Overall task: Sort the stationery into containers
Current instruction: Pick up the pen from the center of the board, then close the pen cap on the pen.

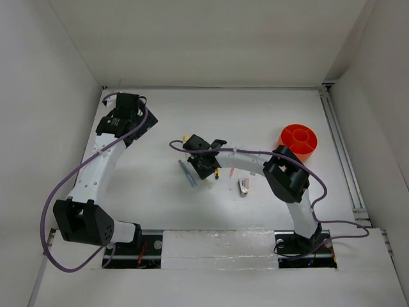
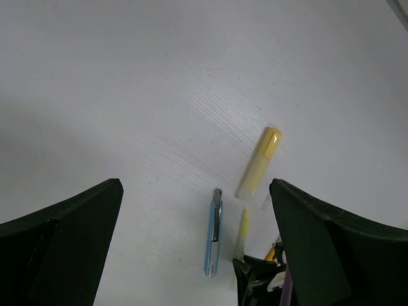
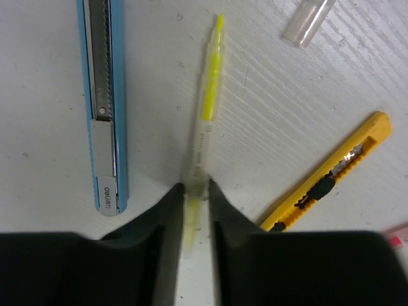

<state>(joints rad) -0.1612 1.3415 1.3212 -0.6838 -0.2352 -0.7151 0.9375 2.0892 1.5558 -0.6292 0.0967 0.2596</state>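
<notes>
My right gripper (image 3: 194, 188) is shut on a thin pale yellow-green pen (image 3: 209, 95) that lies on the white table; it sits at the table's middle in the top view (image 1: 206, 167). A blue cutter (image 3: 102, 102) lies just left of the pen and a yellow-black cutter (image 3: 331, 178) just right. A pale yellow marker (image 2: 258, 162) lies beyond them. The round orange tub (image 1: 298, 141) with inner dividers stands at the far right. A small grey-pink piece (image 1: 243, 186) lies between the gripper and the tub. My left gripper (image 2: 195, 185) is open and empty, raised at the far left (image 1: 142, 121).
A clear cap (image 3: 309, 22) lies beyond the pen's tip. A thin red pen (image 1: 231, 172) lies right of the right gripper. White walls enclose the table on three sides, with a rail (image 1: 342, 147) along the right edge.
</notes>
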